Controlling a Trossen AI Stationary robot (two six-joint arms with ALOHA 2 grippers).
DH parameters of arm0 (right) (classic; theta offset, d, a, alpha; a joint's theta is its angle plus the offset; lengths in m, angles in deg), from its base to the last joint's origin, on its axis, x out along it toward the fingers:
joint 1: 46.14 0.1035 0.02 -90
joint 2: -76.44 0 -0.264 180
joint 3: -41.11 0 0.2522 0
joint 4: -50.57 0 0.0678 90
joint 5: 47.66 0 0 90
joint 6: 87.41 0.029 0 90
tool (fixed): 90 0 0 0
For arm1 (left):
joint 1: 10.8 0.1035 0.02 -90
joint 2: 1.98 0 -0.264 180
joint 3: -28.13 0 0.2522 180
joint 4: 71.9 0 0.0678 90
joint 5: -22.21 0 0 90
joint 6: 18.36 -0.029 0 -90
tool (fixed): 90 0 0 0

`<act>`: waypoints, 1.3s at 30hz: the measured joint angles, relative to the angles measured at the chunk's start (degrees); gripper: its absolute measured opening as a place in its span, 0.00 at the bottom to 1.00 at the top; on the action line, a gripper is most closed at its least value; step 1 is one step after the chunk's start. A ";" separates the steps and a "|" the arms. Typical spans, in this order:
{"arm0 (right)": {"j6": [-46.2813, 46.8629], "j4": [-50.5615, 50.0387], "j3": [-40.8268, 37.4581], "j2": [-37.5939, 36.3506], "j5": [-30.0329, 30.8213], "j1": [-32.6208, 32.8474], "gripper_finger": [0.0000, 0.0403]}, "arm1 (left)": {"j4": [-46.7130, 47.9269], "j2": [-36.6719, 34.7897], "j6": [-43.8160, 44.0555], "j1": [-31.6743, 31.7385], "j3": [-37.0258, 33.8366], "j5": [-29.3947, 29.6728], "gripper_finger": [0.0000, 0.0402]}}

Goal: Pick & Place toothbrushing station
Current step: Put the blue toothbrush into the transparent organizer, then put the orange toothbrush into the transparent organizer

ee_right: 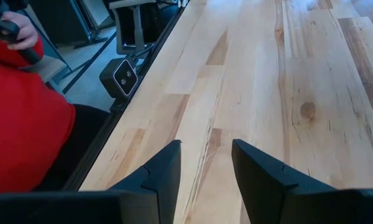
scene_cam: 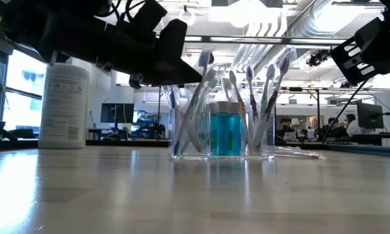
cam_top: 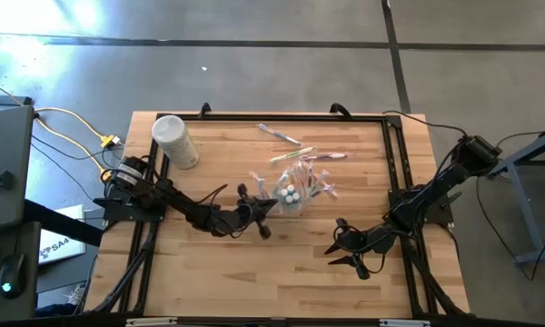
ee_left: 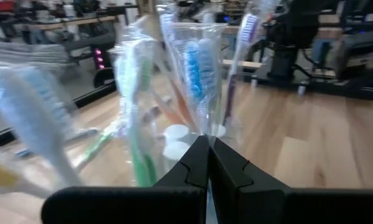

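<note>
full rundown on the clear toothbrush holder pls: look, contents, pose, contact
The toothbrushing station is a small boxy holder of see-through plastic, standing upright near the middle of the wooden table. Its centre compartment holds blue bottles with white caps; toothbrushes of several colours stand fanned out in the compartments on either side. The left claw is shut on a wrapped toothbrush above the holder's thin wall, gripping it from the left arm's side. A few loose toothbrushes lie on the table behind it, not touching it.
</note>
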 joint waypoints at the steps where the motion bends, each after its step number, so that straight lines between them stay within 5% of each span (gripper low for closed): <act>1: 0.02 0.00 -0.01 -0.01 0.00 0.00 0.34 | -0.13 0.00 0.00 0.00 0.00 -0.88 0.00; 10: 1.37 0.00 -0.01 0.00 -0.02 0.00 0.34 | -1.68 0.02 -4.04 0.00 0.61 -1.34 0.04; 28: 1.82 -0.02 0.00 0.00 -0.81 0.35 0.34 | -2.15 -0.02 -7.51 -0.02 0.79 -1.14 0.39; 39: 1.75 -0.51 -0.01 0.00 -0.90 0.59 0.34 | -2.13 -0.10 -7.80 -0.02 0.81 -1.10 0.44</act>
